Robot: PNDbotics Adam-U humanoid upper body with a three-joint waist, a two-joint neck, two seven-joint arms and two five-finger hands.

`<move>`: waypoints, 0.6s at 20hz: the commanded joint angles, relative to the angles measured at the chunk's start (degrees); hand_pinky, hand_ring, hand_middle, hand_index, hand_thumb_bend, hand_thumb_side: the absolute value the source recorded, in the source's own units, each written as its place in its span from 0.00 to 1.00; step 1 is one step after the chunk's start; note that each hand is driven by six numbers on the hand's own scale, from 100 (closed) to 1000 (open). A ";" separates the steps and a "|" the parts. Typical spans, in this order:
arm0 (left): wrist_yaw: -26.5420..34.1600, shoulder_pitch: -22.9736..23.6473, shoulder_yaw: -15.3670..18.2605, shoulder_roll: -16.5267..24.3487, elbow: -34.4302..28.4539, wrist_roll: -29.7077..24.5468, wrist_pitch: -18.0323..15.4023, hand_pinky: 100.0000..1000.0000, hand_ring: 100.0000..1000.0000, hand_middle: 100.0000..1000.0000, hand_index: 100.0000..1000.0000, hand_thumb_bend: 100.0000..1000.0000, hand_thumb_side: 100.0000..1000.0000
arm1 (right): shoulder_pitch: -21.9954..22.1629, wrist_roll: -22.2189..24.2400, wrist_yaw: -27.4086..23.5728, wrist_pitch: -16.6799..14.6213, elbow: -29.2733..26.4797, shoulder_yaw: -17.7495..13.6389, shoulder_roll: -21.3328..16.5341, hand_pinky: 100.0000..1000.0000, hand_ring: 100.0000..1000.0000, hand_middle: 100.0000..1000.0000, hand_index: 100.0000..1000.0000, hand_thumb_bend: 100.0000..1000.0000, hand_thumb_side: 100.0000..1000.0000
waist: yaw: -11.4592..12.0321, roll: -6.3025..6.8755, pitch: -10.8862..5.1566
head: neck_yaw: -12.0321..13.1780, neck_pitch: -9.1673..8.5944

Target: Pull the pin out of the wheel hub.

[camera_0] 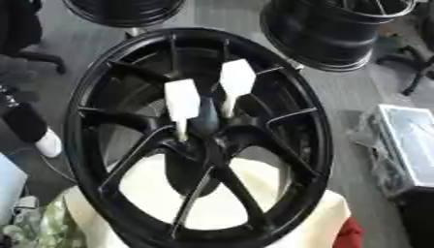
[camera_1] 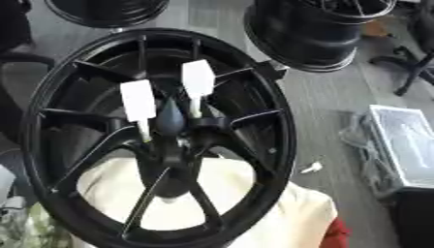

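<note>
A large black spoked wheel (camera_0: pixel 93 97) lies tilted on a cream-coloured support (camera_0: pixel 161 186). Its hub (camera_0: pixel 206 140) sits at the centre of the spokes. Two white pins with thick block-shaped heads stand in the hub: the left pin (camera_0: pixel 181 101) and the right pin (camera_0: pixel 236 80), their thin stems going down into the hub holes. Neither of my hands shows in either view.
Two more black wheels lie on the grey floor beyond: one at the top left (camera_0: pixel 127 9), one at the top right (camera_0: pixel 335 29). A clear plastic box (camera_0: pixel 411 140) sits at the right. Office chair legs (camera_0: pixel 415 63) stand at the far right.
</note>
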 commanded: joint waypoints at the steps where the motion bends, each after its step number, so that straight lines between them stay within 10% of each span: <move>1: 0.17 -0.25 -0.09 1.65 -1.29 -0.31 -0.13 0.82 0.88 0.82 0.86 0.05 0.72 | -3.63 2.50 3.72 -0.80 -0.02 1.55 1.71 0.77 0.71 0.73 0.79 0.00 0.00 | -0.28 0.37 -1.65 | -0.57 0.31; 12: 0.12 0.11 -0.36 1.63 -0.83 -0.59 -0.01 0.83 0.89 0.83 0.86 0.06 0.72 | -7.37 7.82 8.80 -0.30 -0.55 5.24 9.99 0.76 0.68 0.71 0.79 0.00 0.02 | -0.36 0.42 -2.53 | -0.80 0.67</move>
